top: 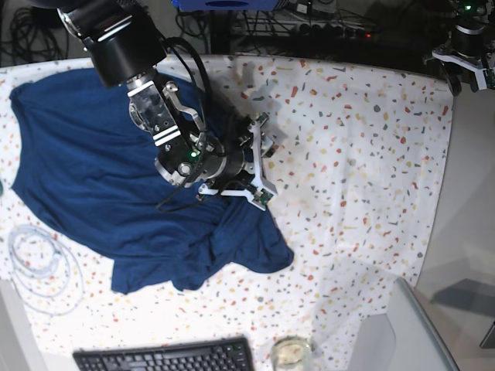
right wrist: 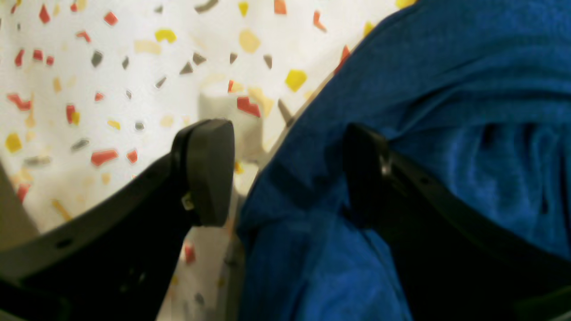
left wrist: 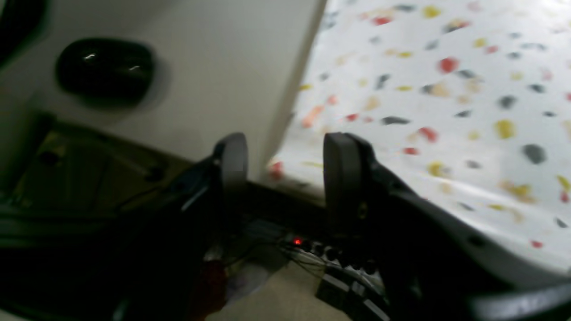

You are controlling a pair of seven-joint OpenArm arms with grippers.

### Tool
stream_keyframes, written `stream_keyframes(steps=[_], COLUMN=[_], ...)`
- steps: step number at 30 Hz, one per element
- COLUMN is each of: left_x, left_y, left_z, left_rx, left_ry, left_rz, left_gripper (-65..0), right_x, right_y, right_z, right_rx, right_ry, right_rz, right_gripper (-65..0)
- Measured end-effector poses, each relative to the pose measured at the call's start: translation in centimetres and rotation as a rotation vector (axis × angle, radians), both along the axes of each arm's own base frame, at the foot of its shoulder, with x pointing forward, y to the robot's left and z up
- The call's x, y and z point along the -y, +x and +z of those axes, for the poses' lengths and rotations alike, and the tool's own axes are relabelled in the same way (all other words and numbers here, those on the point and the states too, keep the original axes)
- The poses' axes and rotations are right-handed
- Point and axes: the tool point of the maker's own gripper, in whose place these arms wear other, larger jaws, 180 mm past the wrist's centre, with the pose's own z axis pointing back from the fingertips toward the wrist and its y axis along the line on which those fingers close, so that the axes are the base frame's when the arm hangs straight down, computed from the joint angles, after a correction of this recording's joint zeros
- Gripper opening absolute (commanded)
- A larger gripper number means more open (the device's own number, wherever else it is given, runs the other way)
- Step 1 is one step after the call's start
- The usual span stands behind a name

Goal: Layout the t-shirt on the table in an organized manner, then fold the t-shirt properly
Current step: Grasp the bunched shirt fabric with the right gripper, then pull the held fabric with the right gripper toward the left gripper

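This looks like a robotics lab or research workroom. A surface [top: 371, 154] draped in white, confetti-flecked cloth serves as the work area, with a black keyboard [top: 166, 357] at its near edge and a coil of white cable [top: 39, 267] lying on it. Behind it, bundles of dark cables [top: 309, 23] and a power strip with a red light [left wrist: 296, 242] crowd the floor.

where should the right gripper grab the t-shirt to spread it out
Judging by its pose, take the t-shirt at the bunched corner near the table's middle, coming from above on the bare-cloth side. That corner is folded under and loose, so pulling it outward should flatten the wrinkles.
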Motion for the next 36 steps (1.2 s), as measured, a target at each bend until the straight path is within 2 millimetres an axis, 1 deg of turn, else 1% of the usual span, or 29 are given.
stream_keyframes(steps=[4,6,7,8,9,11,13,14,16,17,22,24,26,29,30,32,36], left_x=[0.1,0.2,0.2,0.3,0.4,0.5,0.5,0.5,0.5,0.5,0.5,0.4,0.4,0.4,0.4,0.4,0.4], left_y=[0.1,0.1,0.1,0.1,0.2,0.2,0.2,0.2,0.3,0.4,0.4,0.4,0.5,0.5,0.5,0.5,0.5], left_z=[-0.1,-0.1,-0.1,-0.1,-0.2,-0.2,-0.2,-0.2,-0.2,-0.2,-0.2,-0.2,-0.1,-0.1,-0.1,-0.1,-0.1], left_rx=[0.002,0.002,0.001,0.001,0.001,0.000,0.000,0.000,0.002,0.004,0.004,0.004,0.006,0.006,0.007,0.006,0.006], left_ry=[-0.003,-0.004,-0.004,-0.005,-0.007,-0.009,-0.009,-0.009,-0.009,-0.009,-0.009,-0.008,-0.008,-0.007,-0.008,-0.008,-0.007], left_rz=[-0.001,-0.002,-0.004,-0.005,-0.007,-0.010,-0.010,-0.009,-0.010,-0.009,-0.010,-0.011,-0.011,-0.010,-0.010,-0.010,-0.011], left_gripper=[-38.2,-38.2,-38.2,-38.2,-38.2,-38.2,-38.2,-38.2,-38.2,-38.2,-38.2,-38.2,-38.2,-38.2,-38.2,-38.2,-38.2], right_x=[0.6,0.8,0.9,0.9,0.9,0.9,1.0,1.0,0.7,0.5,-0.9,-1.4,-2.6,-3.8,-4.0,-4.1,-4.1], right_y=[0.2,0.0,-0.2,-0.3,-0.3,-0.6,-0.7,-0.8,-1.2,-1.4,-3.1,-4.4,-6.2,-10.0,-11.1,-12.8,-14.6], right_z=[-0.9,-1.3,-1.5,-1.8,-2.0,-2.5,-2.6,-2.6,-2.2,-1.8,1.0,1.7,2.7,3.6,3.6,3.4,2.4], right_rx=[-0.008,-0.021,-0.026,-0.032,-0.036,-0.044,-0.047,-0.046,-0.038,-0.028,0.022,0.023,0.037,0.048,0.043,0.037,0.025], right_ry=[-0.010,-0.016,-0.019,-0.020,-0.016,-0.013,-0.013,-0.009,0.001,0.011,0.074,0.046,0.060,0.081,0.085,0.074,0.039], right_rz=[-0.034,-0.037,-0.038,-0.038,-0.040,-0.042,-0.044,-0.045,-0.045,-0.047,-0.042,0.007,0.067,0.165,0.192,0.242,0.320], right_gripper=[-28.8,-29.1,-30.3,-32.9,-37.7,-50.0,-64.7,-65.0,-62.9,-64.7,-65.0,-65.0,-65.0,-65.0,-65.0,-65.0,-64.5])
